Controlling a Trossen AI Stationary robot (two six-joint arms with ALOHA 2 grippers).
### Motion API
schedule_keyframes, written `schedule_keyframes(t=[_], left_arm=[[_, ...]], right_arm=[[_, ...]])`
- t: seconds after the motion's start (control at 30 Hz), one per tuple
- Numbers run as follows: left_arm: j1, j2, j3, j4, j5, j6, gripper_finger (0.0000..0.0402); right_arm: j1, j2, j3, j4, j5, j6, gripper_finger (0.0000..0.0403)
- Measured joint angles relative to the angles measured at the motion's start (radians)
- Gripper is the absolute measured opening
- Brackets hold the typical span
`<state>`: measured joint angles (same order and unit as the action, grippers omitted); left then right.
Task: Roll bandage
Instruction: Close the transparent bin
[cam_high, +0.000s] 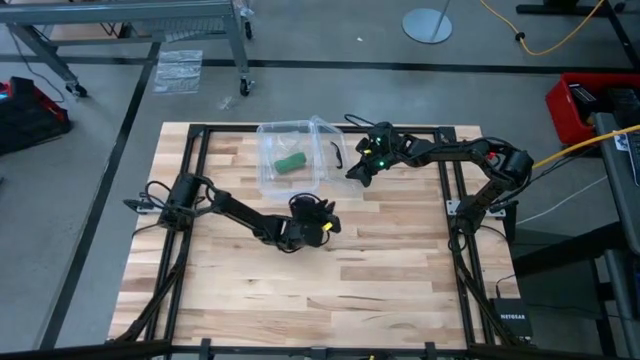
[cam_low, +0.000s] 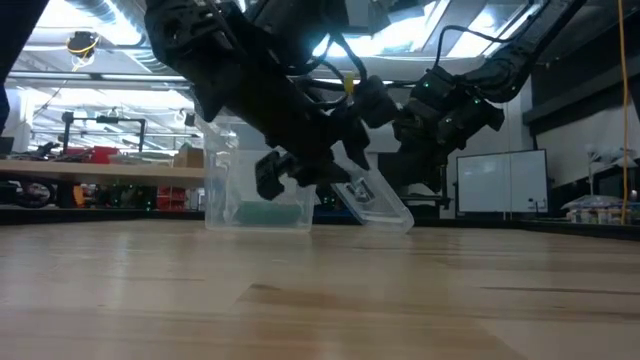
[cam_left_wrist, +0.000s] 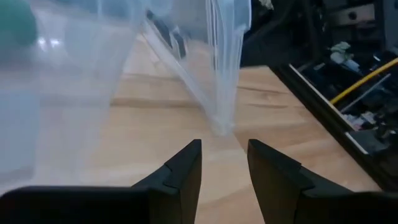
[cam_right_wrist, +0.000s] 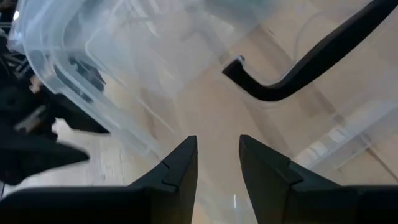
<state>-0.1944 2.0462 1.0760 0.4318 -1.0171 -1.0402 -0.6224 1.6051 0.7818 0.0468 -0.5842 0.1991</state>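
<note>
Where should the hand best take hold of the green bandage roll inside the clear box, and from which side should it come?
Probably from above: the bandage lies on its side inside the clear box, whose walls block side approaches. Grip across the roll's middle, fingers on its two long sides.

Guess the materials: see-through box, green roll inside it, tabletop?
Clear lidded box: looks like thin hard plastic, glossy; the wood shows through its walls. Small green roll inside it: probably the cloth bandage, matte, no shine; too small to see weave. Pale plank tabletop: wood, butcher-block strips with visible grain, smooth satin finish.
</note>
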Motion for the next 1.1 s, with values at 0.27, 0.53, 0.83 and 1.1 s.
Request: schedule_keyframes(t=[0.27, 0.53, 0.83, 1.1], left_arm=[[0.034, -0.013, 0.0, -0.004, -0.019, 0.093, 0.011], [0.083, -0.013, 0.0, -0.01, -0.017, 0.128, 0.0111], [0.115, -0.013, 0.0, -0.006, 0.025, 0.147, 0.0115], [0.109, -0.013, 0.0, 0.006, 0.173, 0.122, 0.015]], right_arm=[[0.0, 0.0, 0.0, -0.004, 0.0, -0.017, 0.0122], [0.0, 0.0, 0.0, -0.004, 0.0, -0.023, 0.0122], [0.0, 0.0, 0.0, -0.004, 0.0, -0.023, 0.0122], [0.0, 0.0, 0.0, -0.005, 0.0, -0.023, 0.0122]])
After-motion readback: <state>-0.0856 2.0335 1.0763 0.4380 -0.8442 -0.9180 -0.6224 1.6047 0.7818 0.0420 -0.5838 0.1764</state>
